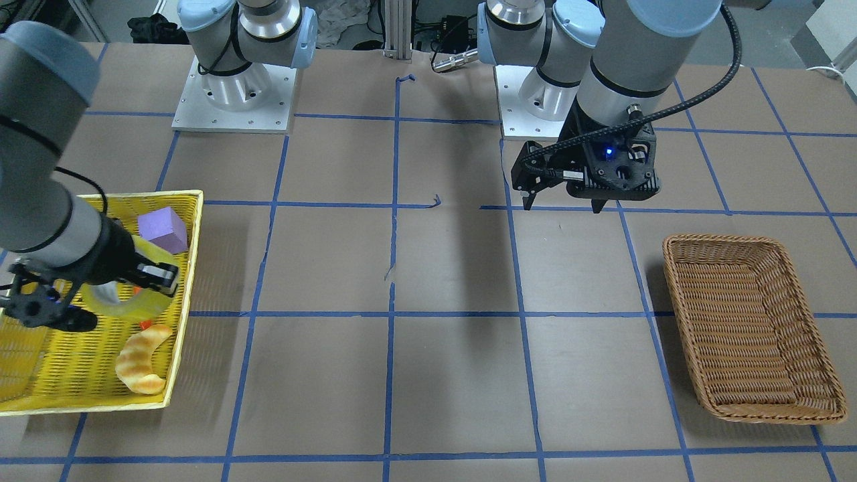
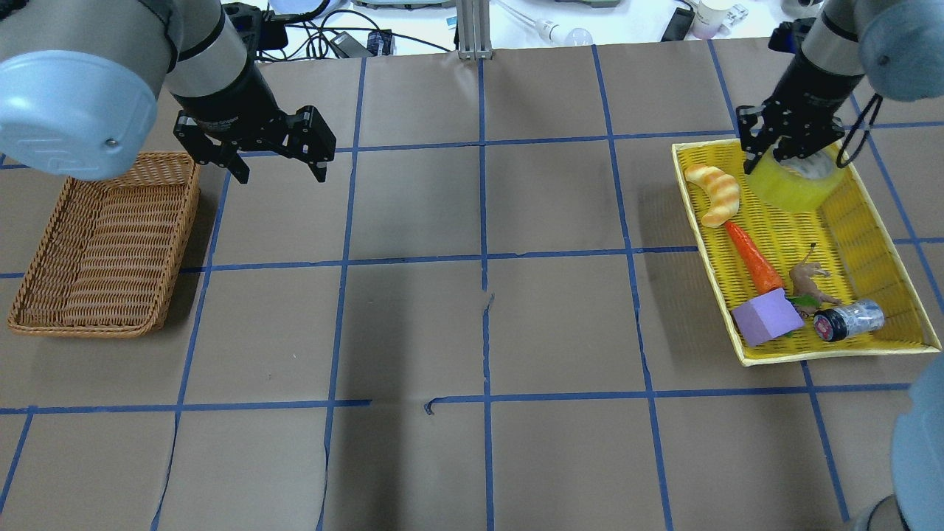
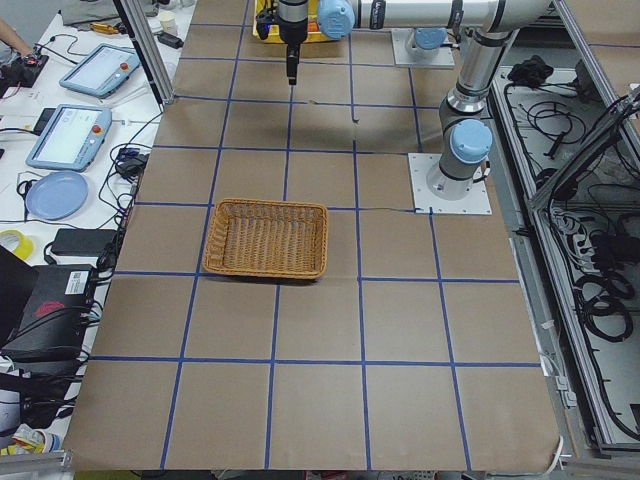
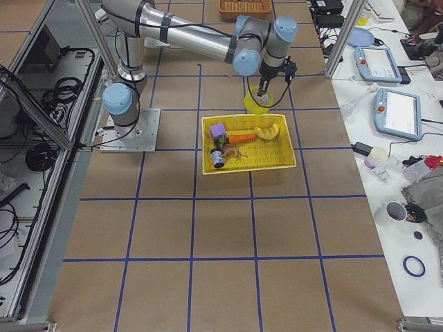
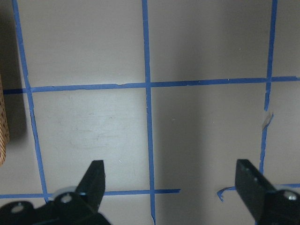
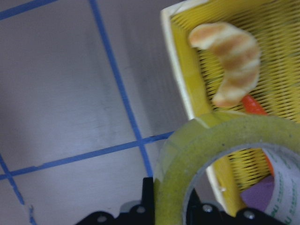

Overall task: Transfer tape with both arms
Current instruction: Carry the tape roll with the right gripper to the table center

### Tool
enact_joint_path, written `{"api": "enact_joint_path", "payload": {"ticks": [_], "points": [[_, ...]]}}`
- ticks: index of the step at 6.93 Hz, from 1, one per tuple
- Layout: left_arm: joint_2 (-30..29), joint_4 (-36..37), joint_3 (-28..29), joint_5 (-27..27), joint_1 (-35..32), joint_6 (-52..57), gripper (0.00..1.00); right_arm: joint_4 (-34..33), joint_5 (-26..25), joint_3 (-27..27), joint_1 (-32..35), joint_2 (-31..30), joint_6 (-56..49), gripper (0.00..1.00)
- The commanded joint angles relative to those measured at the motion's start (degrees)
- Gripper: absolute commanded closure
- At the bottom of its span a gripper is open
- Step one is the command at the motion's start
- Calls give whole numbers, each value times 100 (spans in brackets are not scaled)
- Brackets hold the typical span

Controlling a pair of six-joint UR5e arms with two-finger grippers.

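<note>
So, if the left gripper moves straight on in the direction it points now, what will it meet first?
Most likely the bare table: the left gripper points down, open, and only that surface with its blue tape lines shows ahead. The wicker basket lies off to one side. Height is unclear.

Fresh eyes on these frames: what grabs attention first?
The right end effector, shut on the wall of a wide translucent yellow tape roll with a printed core, holds it over one end of the yellow mesh tray. Across the paper-covered table, the left end effector hangs wide open above bare surface, beside a brown wicker basket.
</note>
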Motion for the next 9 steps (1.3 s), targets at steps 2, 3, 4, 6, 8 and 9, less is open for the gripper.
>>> {"api": "enact_joint_path", "payload": {"ticks": [2,3,4,6,8,9], "points": [[4,0,-9,-13,10,0,0,-979,258,237,1969,341,2806,100],[-40,9,-9,-4,10,0,0,-1236,319,360,2383,543,3545,100],[-49,17,-9,-4,10,0,0,-1526,398,457,2866,762,3996,100],[-40,17,-9,-4,11,0,0,-1809,905,493,3212,1307,4728,100],[-40,17,-9,-13,11,0,0,-1854,944,493,3407,1380,4949,68],[-40,17,-9,-13,10,0,0,-1845,857,493,3416,1293,4959,29]]}}
